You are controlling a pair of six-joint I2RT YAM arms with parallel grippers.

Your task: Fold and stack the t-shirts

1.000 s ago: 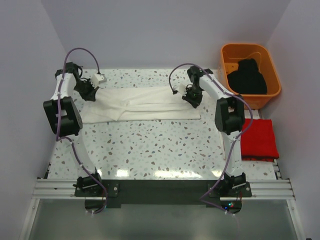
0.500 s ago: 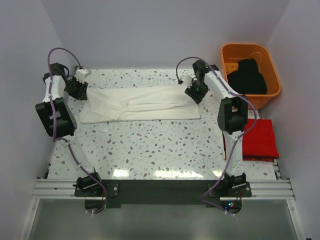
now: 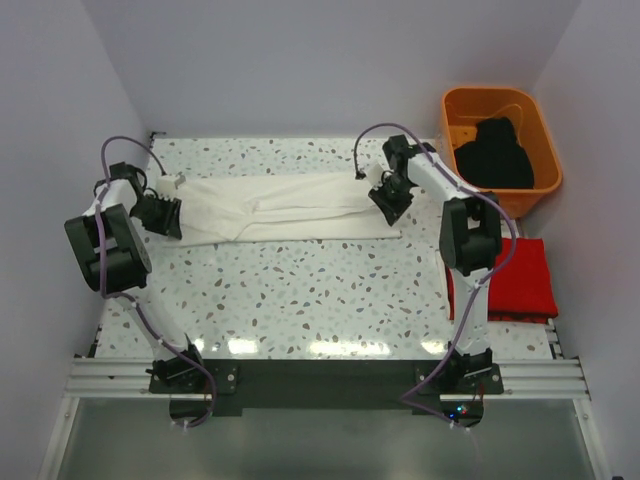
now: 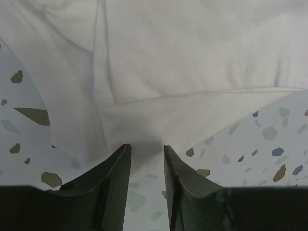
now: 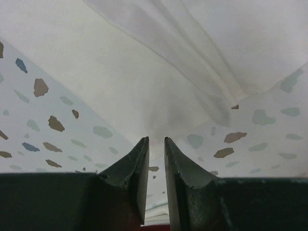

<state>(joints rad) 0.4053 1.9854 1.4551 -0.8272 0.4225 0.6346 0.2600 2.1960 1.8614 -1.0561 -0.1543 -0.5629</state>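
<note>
Nearest the arm bases, at the right edge of the worktop, the red t-shirt lies folded into a flat, squared packet; this item is judged complete. Further back, the white t-shirt lies across the worktop as a long narrow band, sleeves turned in, with soft creases along its length and a loose overlapping fold at each end; it is judged part-folded, the crosswise folds outstanding. The left hand is at the band's left end, jaws moderately apart, nothing between them, the cloth edge just reaching the fingertips. The right hand is at the right end, jaws nearly together with a thin gap; a corner of cloth runs up to the tips, and whether it is nipped cannot be told. Farthest, at the back right, the black t-shirt lies crumpled in the orange tub, not yet started. Assessment: at least two shirts done, one in hand, one untouched; a stack begun.
</note>
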